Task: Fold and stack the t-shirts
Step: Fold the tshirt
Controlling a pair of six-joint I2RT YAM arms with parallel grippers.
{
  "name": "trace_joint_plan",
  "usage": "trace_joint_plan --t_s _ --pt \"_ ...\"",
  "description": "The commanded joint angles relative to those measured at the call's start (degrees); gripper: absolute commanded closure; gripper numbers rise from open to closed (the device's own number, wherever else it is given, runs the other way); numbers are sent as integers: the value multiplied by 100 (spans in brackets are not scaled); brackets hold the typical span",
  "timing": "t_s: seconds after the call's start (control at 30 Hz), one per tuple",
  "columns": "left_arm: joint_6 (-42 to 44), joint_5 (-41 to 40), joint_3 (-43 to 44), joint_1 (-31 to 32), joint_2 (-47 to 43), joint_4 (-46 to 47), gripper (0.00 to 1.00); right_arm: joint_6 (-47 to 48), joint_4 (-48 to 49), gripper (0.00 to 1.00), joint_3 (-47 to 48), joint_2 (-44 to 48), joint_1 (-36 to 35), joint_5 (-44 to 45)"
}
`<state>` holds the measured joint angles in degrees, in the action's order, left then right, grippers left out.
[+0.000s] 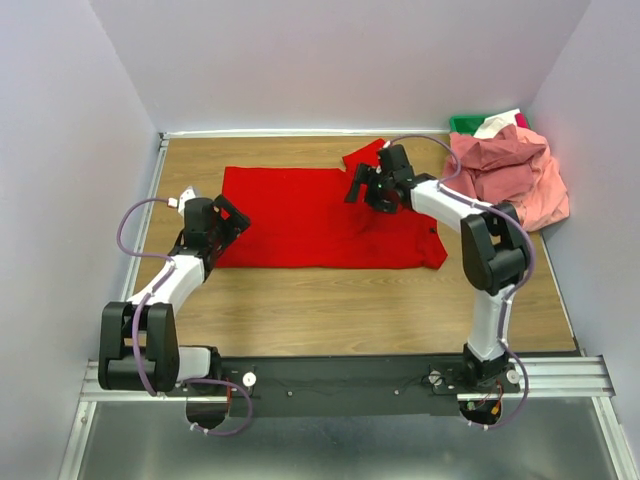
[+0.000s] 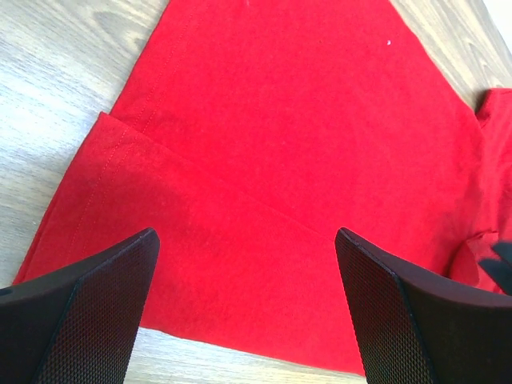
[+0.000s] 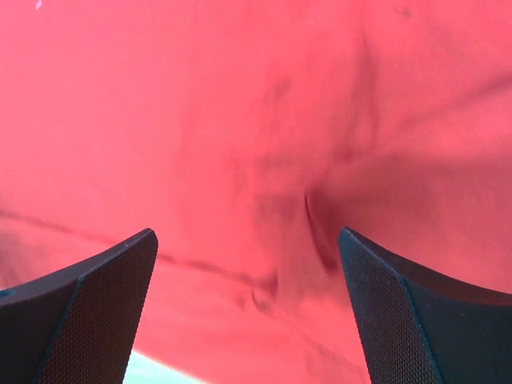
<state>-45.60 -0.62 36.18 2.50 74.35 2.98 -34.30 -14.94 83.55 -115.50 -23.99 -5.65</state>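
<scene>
A bright red t-shirt (image 1: 310, 215) lies spread on the wooden table, partly folded along its near edge. It fills the left wrist view (image 2: 304, 128) and the right wrist view (image 3: 240, 120). My left gripper (image 1: 235, 215) is open and empty, hovering over the shirt's left edge; a folded strip of cloth lies below its fingers (image 2: 96, 320). My right gripper (image 1: 362, 188) is open and empty, close above the wrinkled upper right part of the shirt, near a sleeve. A heap of salmon pink t-shirts (image 1: 510, 175) sits at the back right.
A green bin (image 1: 466, 123) stands in the back right corner behind the pink heap, with white cloth in it. White walls close the table on three sides. Bare wood (image 1: 330, 305) lies between the shirt and the arm bases.
</scene>
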Motion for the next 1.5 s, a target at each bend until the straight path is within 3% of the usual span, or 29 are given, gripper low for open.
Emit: trace_joint_plan --t_s 0.0,0.23,0.5,0.77,0.93,1.03,1.23,1.47 --pt "60 1 91 31 -184 -96 1 292 -62 0 -671 869 -27 91" --pt "96 9 73 31 -228 -105 1 433 -27 0 -1394 1039 -106 -533" --pt "157 -26 38 31 -228 -131 1 512 9 0 -832 459 -370 -560" --pt "166 27 -24 31 -315 -149 1 723 -9 0 546 -481 -405 -603" --pt "140 36 -24 31 -412 -193 1 881 -9 0 777 -439 -493 -903" --pt "122 36 -6 31 -482 -175 1 899 -18 0 313 96 -502 -403" --pt "87 387 134 145 -247 44 1 514 -88 0 -1477 1696 -467 747" --pt "271 545 468 260 675 238 1 301 -194 0 -3097 2760 499 697"
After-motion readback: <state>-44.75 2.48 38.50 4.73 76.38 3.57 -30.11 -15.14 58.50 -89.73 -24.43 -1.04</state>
